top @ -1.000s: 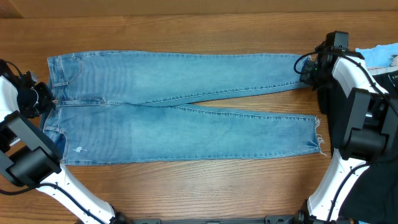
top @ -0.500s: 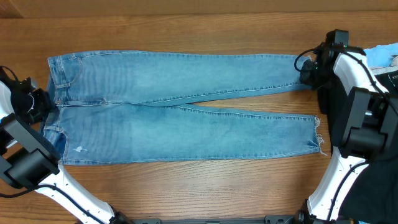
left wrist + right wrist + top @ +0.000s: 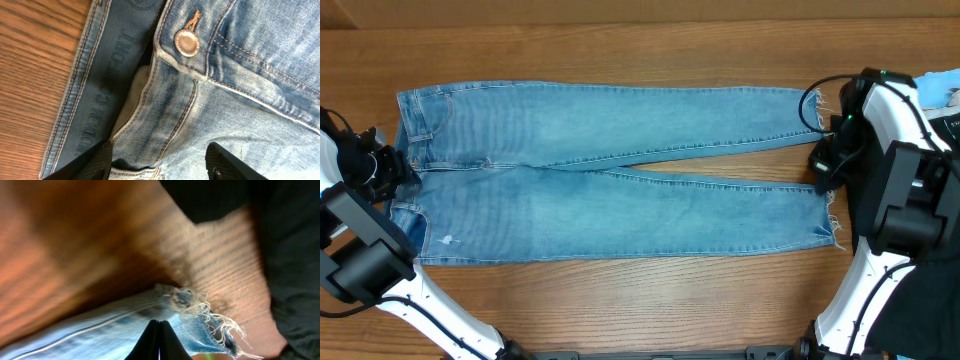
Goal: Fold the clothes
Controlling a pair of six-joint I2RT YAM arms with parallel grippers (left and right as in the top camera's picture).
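On the table [image 3: 620, 310], jeans [image 3: 620, 210] (unfolded) lie flat.

Jeans [image 3: 600, 215]: light blue faded denim, palest along the thighs, with one small white fleck at 8 o'clock. Seam stitching is tan-orange.
Button [image 3: 187, 43]: silvery metal with a copper tint.
Waistband lining [image 3: 102, 80]: darker grey-blue, with printed lettering in a deeper shade.
Frayed hem [image 3: 200, 305]: whitish threads.
Table [image 3: 620, 300]: mid-brown wood grain, streaked lengthwise.
Black cloth [image 3: 930, 310] at 4 o'clock; pale blue cloth [image 3: 930, 90] at 2 o'clock.
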